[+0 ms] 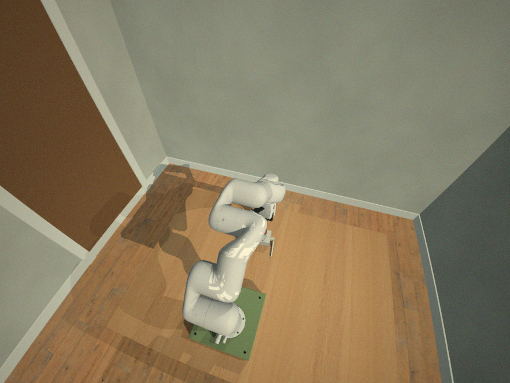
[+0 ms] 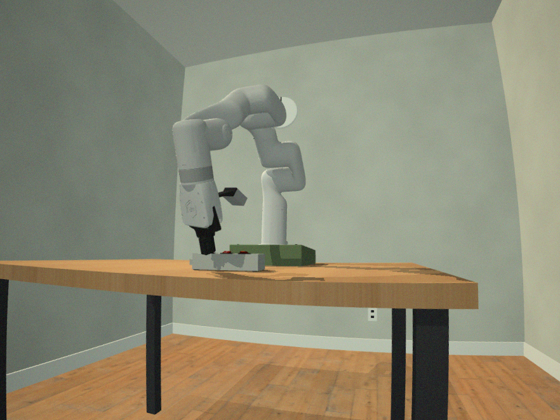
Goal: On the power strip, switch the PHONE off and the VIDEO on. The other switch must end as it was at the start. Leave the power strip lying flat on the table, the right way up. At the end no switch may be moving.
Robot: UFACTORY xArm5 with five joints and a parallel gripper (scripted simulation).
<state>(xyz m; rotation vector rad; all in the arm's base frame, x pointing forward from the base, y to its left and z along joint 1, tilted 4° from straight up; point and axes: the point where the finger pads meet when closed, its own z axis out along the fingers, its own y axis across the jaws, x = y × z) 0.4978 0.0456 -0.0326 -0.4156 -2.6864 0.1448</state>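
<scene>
From the top view, the white jointed arm [image 1: 230, 247] rises from a green square base plate [image 1: 251, 330] on the pale wooden worktop [image 1: 337, 280] and folds over itself. Most of the grey power strip [image 1: 271, 246] is hidden under the arm; only a narrow end shows at the arm's right side, with a speck of red beside it. The tool cannot be seen from here.

From the exterior view, the arm arches up and forward, its last link hanging almost straight down. The dark tool [image 2: 207, 246] has its fingers pressed together with nothing between them (the tips meet in one dark block), and it comes down onto the left end of the power strip's top. The grey rectangular strip [image 2: 228, 262] lies flat on the worktop [image 2: 316, 284], just in front of the base plate [image 2: 298, 255]. Two red rocker switches [image 2: 235, 251] show on its top, to the right of the tool; their positions are too small to tell.
</scene>
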